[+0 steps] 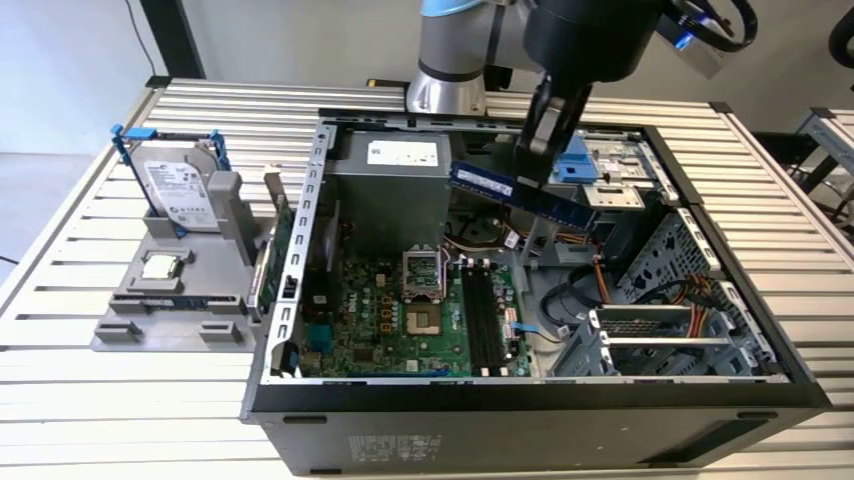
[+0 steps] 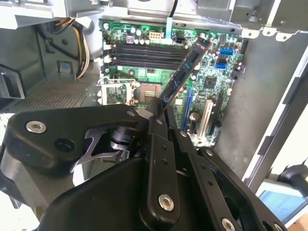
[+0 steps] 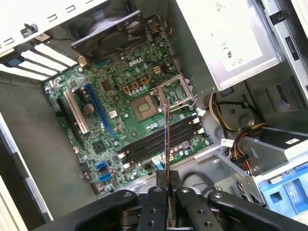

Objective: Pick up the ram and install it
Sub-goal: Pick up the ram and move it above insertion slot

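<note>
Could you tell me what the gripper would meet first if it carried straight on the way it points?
Probably the motherboard, around the memory slots by the processor socket. The ram held in the gripper would touch first. Depth is hard to judge.

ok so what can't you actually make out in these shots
- the ram: its held end, second wrist view, hidden inside the gripper
- chips on the ram: first wrist view, it sits edge-on
- latches of the memory slots: exterior view, too small to tell open or closed
- upper part of the arm: cut off by the exterior view's top edge
</note>
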### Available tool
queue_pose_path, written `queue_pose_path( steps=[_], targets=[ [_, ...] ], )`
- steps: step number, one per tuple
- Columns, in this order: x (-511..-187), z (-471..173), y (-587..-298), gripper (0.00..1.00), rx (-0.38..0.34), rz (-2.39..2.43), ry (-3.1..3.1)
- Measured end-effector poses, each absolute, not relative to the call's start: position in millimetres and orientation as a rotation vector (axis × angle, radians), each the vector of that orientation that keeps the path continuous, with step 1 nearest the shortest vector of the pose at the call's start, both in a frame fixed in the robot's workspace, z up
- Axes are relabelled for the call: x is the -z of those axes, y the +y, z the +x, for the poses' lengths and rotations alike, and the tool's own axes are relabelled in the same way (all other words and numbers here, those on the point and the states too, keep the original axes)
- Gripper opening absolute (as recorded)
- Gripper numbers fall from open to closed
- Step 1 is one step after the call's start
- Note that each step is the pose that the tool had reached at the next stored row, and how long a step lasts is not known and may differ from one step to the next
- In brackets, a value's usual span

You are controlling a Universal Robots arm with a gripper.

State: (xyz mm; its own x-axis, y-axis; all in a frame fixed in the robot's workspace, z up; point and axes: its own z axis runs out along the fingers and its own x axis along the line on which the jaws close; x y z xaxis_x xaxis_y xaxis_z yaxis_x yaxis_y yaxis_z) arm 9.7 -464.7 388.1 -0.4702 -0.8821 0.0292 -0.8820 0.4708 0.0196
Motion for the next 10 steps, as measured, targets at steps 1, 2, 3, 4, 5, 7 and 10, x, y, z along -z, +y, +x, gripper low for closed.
queue_pose_path(
  steps=[1, 2, 3, 4, 5, 7, 10],
  targets=[
    [-388.1, 9.7, -464.7, 0.0, 0.003, 1.583, -2.673],
    [-388.1, 9.7, -464.7, 0.0, 0.004, 1.569, -2.681],
    [-388.0, 9.7, -464.7, 0.0, 0.004, 1.554, -2.69],
    [-388.1, 9.7, -464.7, 0.0, 0.004, 1.538, -2.699],
    [-388.1, 9.7, -464.7, 0.0, 0.004, 1.523, -2.707],
    [-388.1, 9.7, -464.7, 0.0, 0.005, 1.493, -2.724],
    [-388.1, 9.7, -464.7, 0.0, 0.006, 1.446, -2.749]
  ],
)
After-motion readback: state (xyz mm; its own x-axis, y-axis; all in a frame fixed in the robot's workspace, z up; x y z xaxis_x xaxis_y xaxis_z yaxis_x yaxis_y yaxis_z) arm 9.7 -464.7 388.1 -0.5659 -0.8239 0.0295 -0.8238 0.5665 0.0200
